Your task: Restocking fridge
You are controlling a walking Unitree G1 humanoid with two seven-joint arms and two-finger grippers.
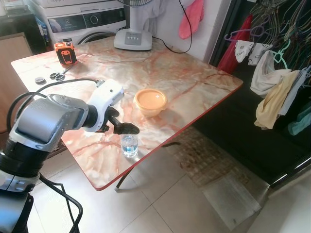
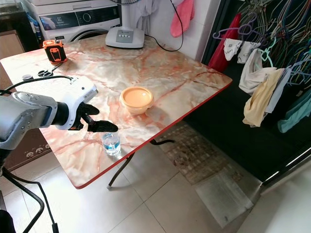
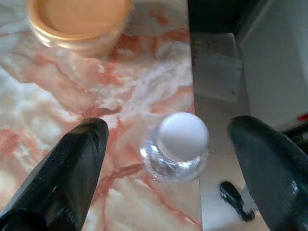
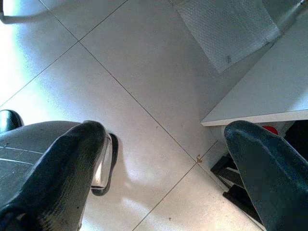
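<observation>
A small clear water bottle (image 1: 129, 144) with a white cap stands upright near the front edge of the marble table (image 1: 194, 82). My left gripper (image 1: 127, 129) hovers just above it, open, with one black finger (image 3: 77, 163) on each side of the cap (image 3: 183, 134) and not touching it. An orange lidded bowl (image 1: 150, 101) sits a little farther in on the table. My right gripper (image 4: 163, 132) hangs open over the tiled floor with nothing between its fingers.
At the table's far side are a fan base (image 1: 132, 39), an orange-and-black device (image 1: 65, 52) and small dark items (image 1: 53, 76). A washing machine (image 1: 87, 22) stands behind. Clothes on hangers (image 1: 277, 92) fill the right. A mat (image 1: 228, 194) lies on the floor.
</observation>
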